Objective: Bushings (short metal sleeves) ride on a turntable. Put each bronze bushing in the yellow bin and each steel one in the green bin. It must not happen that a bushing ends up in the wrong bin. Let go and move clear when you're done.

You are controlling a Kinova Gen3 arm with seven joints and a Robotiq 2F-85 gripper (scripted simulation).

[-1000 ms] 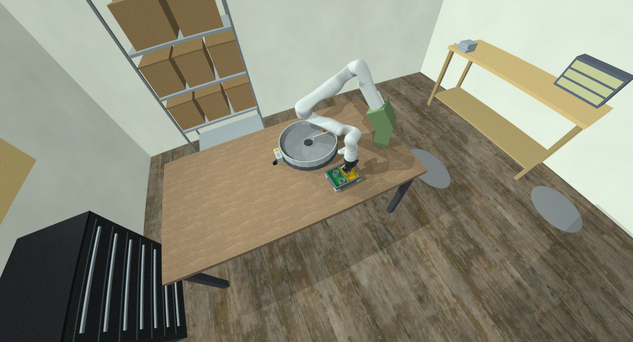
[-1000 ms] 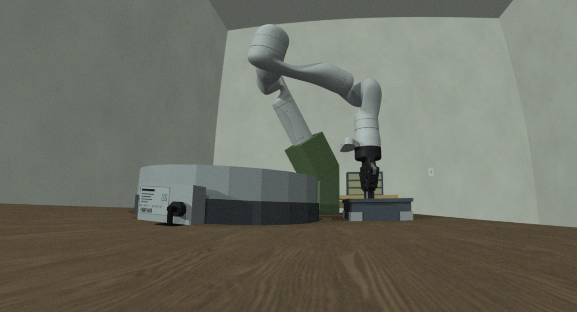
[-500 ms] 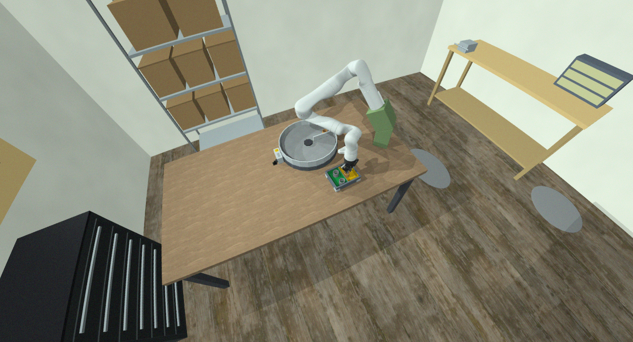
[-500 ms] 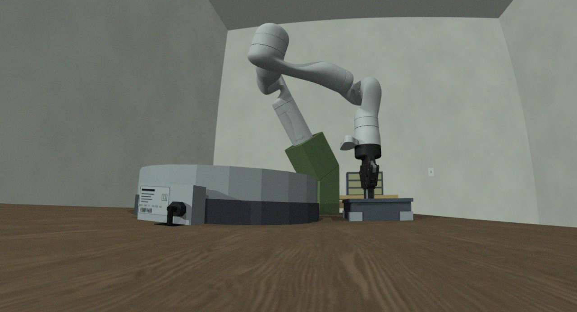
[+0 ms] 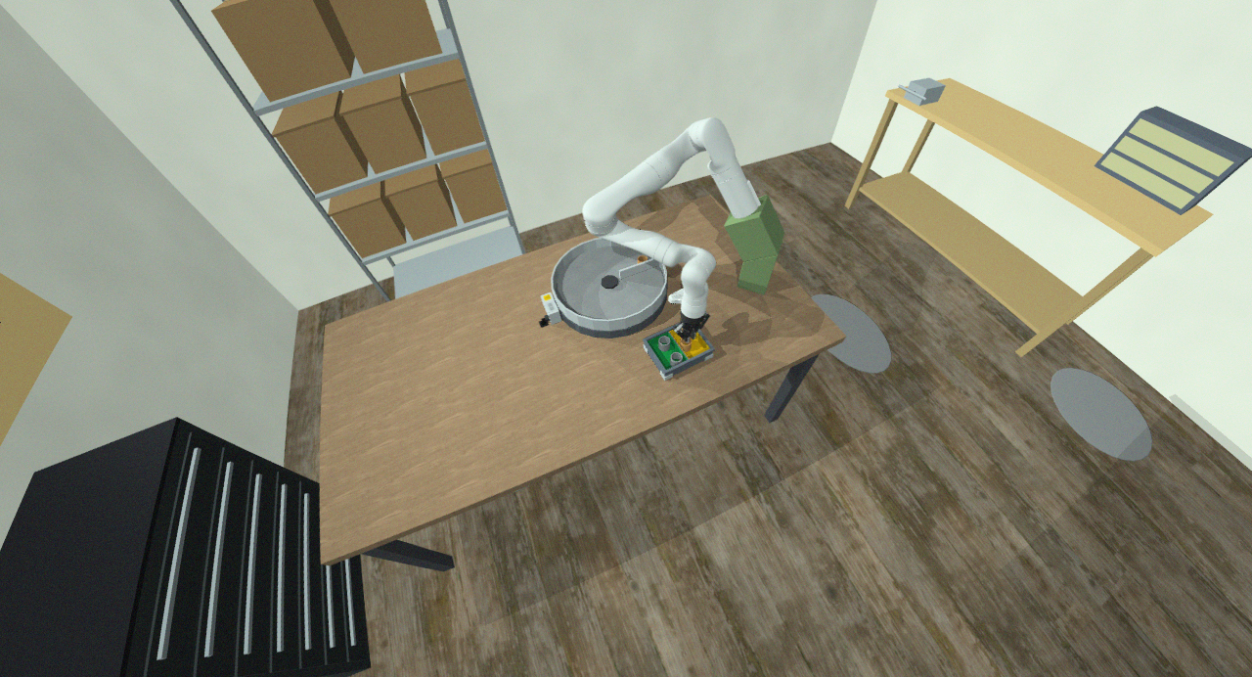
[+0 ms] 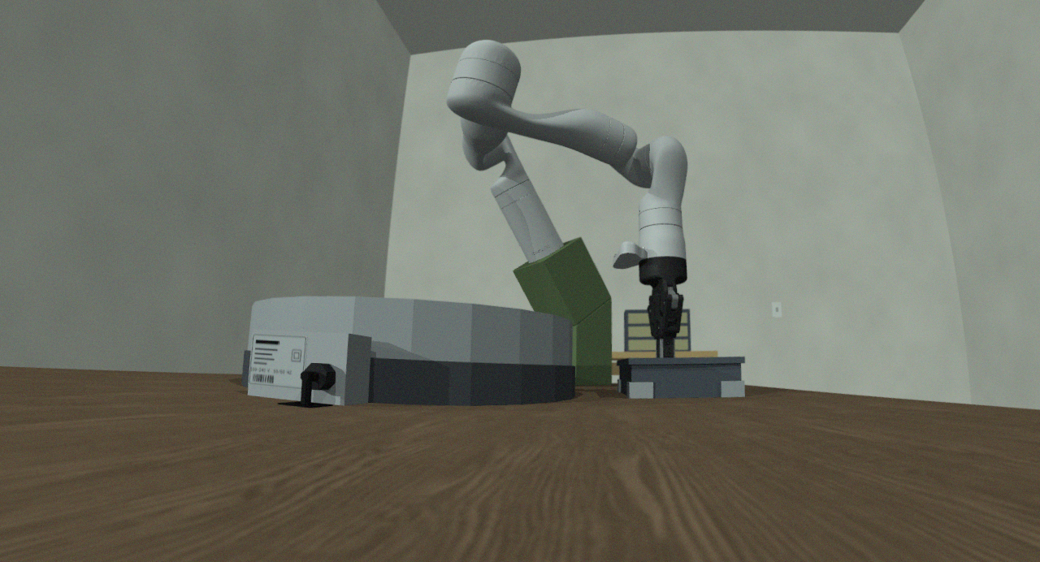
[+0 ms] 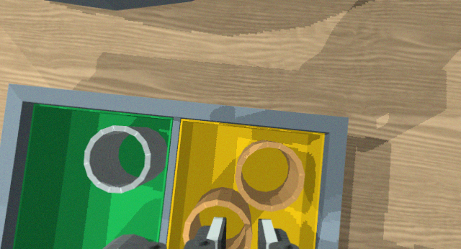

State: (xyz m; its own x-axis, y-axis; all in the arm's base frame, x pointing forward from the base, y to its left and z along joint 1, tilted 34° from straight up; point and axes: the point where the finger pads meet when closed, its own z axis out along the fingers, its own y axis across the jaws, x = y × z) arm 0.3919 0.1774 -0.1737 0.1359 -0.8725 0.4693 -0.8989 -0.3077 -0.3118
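My gripper (image 5: pixel 685 334) (image 6: pixel 665 351) (image 7: pixel 241 235) points down over the yellow bin (image 5: pixel 699 346) (image 7: pixel 202 145). Its fingers are slightly apart, with no bushing held. In the wrist view, one bronze bushing (image 7: pixel 220 195) lies below the fingers, overlapped by the left one. Another bronze bushing (image 7: pixel 297 177) stands at the bin's upper right. The green bin (image 7: pixel 43 170) holds two steel bushings (image 5: pixel 664 341) (image 5: pixel 676 358); the wrist view shows one steel bushing (image 7: pixel 156 159). A bronze bushing (image 5: pixel 643 258) is on the turntable (image 5: pixel 600 309) (image 6: pixel 436 333), partly hidden by the arm.
Both bins sit in a grey tray (image 6: pixel 683 381) (image 7: pixel 336 152) on the wooden table (image 5: pixel 455 392), close to the turntable's outer wall. A thin guide bar (image 5: pixel 632 267) crosses part of the turntable. The green arm pedestal (image 5: pixel 756 244) (image 6: pixel 592 340) stands behind the tray.
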